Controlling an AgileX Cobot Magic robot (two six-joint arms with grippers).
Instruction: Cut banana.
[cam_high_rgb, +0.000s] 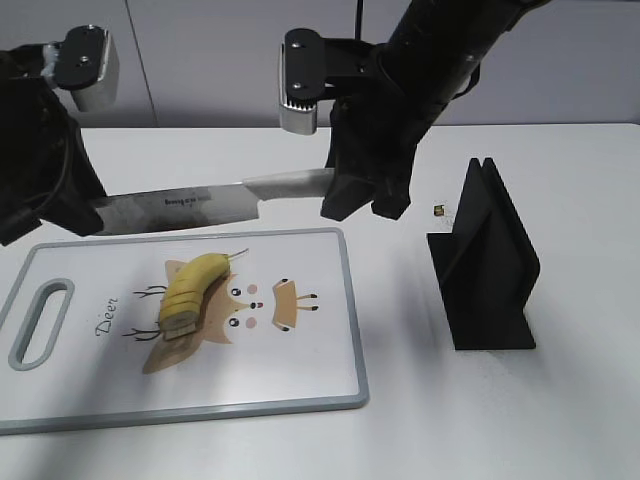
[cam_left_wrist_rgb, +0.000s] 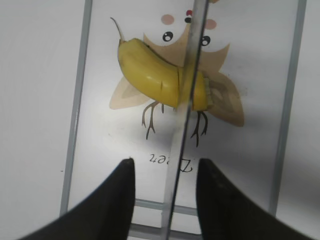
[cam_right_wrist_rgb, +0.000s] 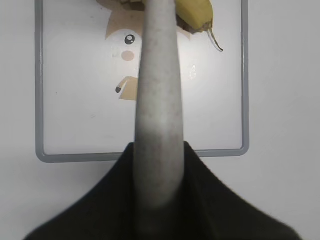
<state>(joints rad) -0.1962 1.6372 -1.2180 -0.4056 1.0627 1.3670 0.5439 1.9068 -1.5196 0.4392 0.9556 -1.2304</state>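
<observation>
The right gripper (cam_high_rgb: 365, 205) has its jaws clenched on the knife (cam_high_rgb: 200, 205) handle, blade held level above the board (cam_high_rgb: 300, 370) – the left gripper (cam_left_wrist_rgb: 165, 200) jaws stand released either side of the blade. The banana (cam_high_rgb: 190, 290) lies on the board near the table's left front, its near end sliced

Small yellow banana (cam_high_rgb: 190, 295), curved, stem tip up (far end), near end sliced

The cutting board (cam_high_rgb: 300, 380) lies at the counter's (cam_high_rgb: 580, 420) front left. On it, left of middle, rests the banana (cam_high_rgb: 190, 290), stem toward the back edge. The knife (cam_high_rgb: 200, 208) hangs level over the board's back edge. The stand (cam_high_rgb: 485, 265) sits right of the board, apart.
</observation>
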